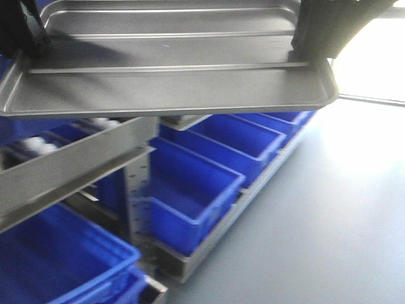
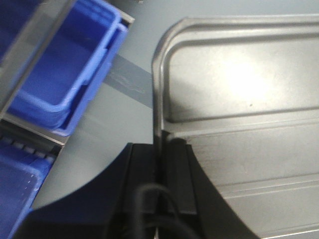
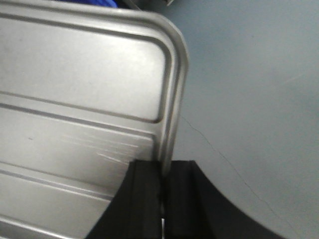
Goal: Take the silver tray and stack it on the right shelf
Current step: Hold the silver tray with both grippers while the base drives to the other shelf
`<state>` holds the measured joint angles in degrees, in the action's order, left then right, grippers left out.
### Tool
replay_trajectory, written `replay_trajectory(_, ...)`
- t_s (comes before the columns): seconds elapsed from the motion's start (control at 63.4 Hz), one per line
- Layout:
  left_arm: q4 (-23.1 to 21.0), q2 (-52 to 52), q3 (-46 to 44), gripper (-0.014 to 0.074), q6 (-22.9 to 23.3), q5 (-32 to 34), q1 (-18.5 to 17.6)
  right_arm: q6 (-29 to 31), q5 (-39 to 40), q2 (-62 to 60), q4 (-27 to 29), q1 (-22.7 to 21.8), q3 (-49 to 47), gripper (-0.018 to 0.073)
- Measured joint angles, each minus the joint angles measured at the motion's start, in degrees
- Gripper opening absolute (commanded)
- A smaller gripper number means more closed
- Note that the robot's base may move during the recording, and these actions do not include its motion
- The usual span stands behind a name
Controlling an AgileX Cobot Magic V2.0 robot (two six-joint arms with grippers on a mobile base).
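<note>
Silver tray point(image 1: 171, 69) is held aloft above the shelf point(image 1: 69, 166) front rail and the blue bins point(image 1: 202, 190). The left gripper point(image 2: 160, 150) and the right gripper point(image 3: 163, 168) each pinch an opposite short rim, jaws tight on the metal. Grey floor point(image 1: 329, 215) spreads to the right of the bins.

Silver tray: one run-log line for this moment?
silver tray: in air, not on shelf | left gripper: shut on left rim | right gripper: shut on right rim | blue bins: below shelf
</note>
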<state>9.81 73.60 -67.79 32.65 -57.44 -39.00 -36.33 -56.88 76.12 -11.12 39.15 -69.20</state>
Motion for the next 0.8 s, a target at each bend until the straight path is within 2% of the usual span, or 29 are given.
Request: replay_trajectory(0.804, 0.0, 0.0, 0.0, -0.0093, 0.0, 0.0, 0.0, 0.0, -0.09, 0.0, 0.0, 0.0, 0.0, 0.0057)
